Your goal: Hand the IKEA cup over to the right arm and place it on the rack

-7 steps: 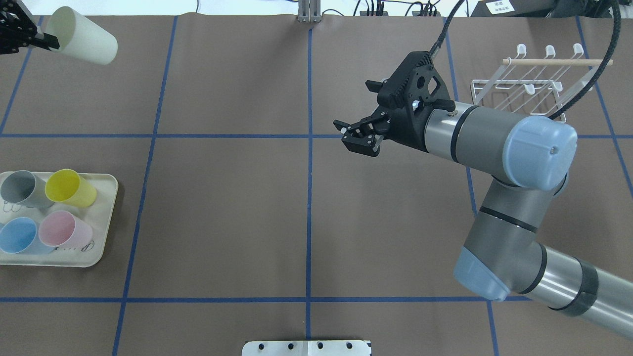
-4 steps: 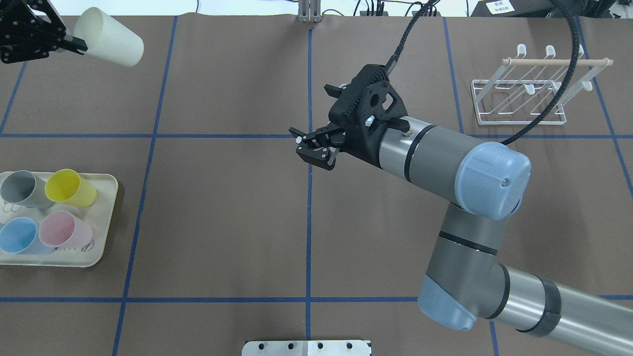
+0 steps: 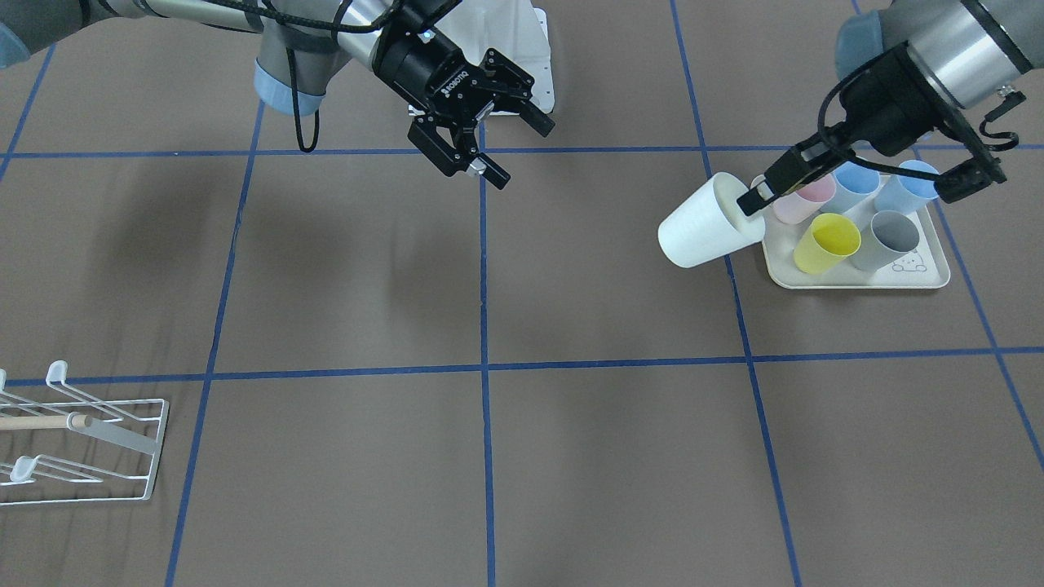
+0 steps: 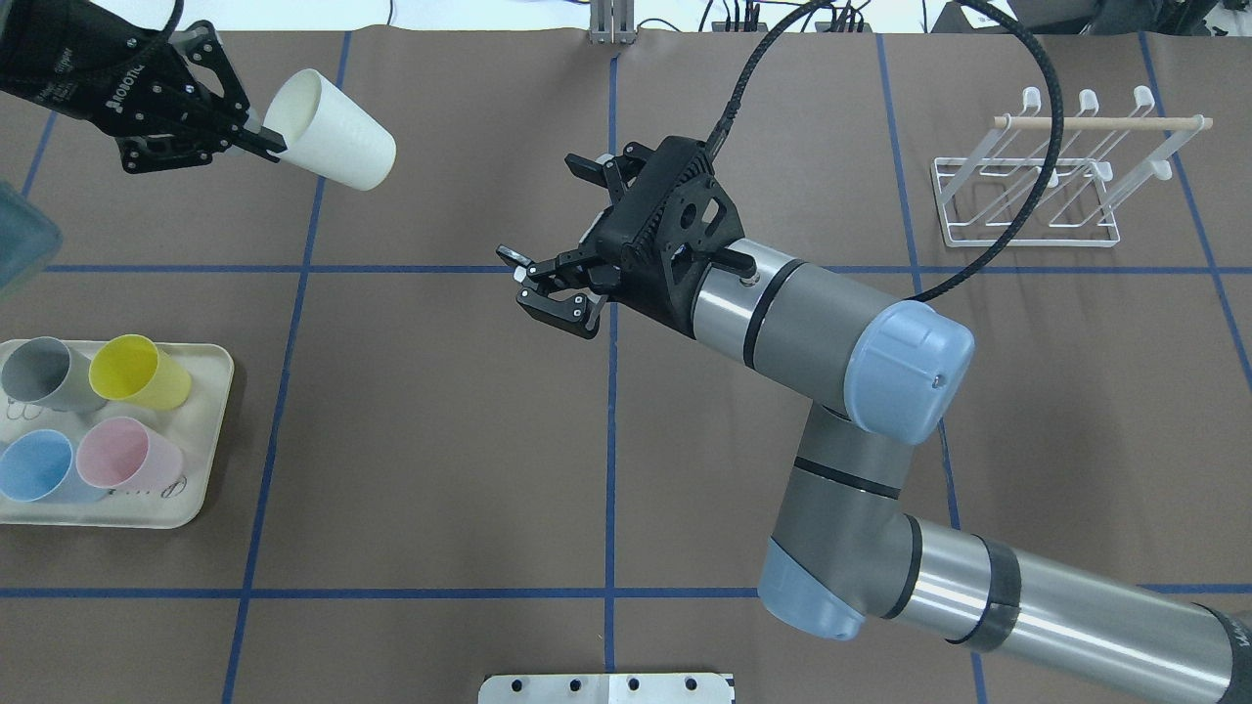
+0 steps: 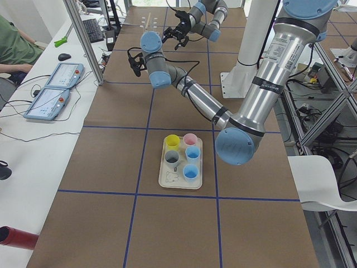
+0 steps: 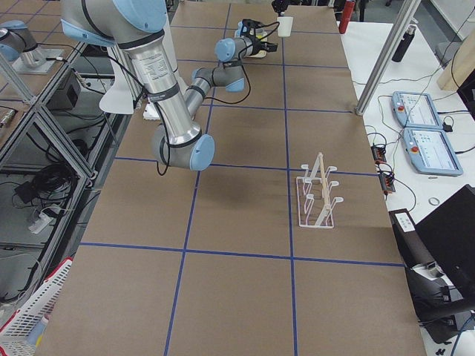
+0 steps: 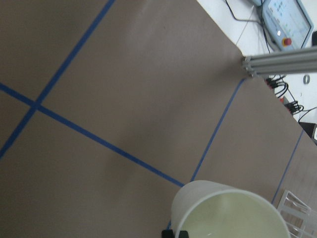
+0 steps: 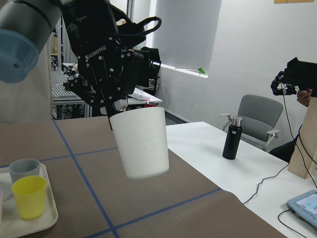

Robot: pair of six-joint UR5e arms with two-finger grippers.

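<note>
My left tool (image 4: 266, 143) gripped the one white cup (image 4: 337, 147) by its rim above the table (image 4: 440, 440), tilted, base slanting toward my open, empty right tool (image 4: 546, 288); five cups (image 3: 828, 242) sat on one tray (image 3: 856, 282).

Left claw (image 4: 262, 145) with cup (image 4: 335, 130) and right claw (image 4: 525, 280) moved closer.

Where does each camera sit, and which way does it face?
Front: across the table, facing the robot; left arm at right.
Overhead: behind the robot, looking down; both arms.
Left side: table's end; left arm near.
Right side: opposite end; right arm near.
Left wrist: looks past the cup's rim; jaws' tip shows.
Right wrist: faces the left jaws holding the cup.
Front and overhead share cup, tray, rack.
</note>
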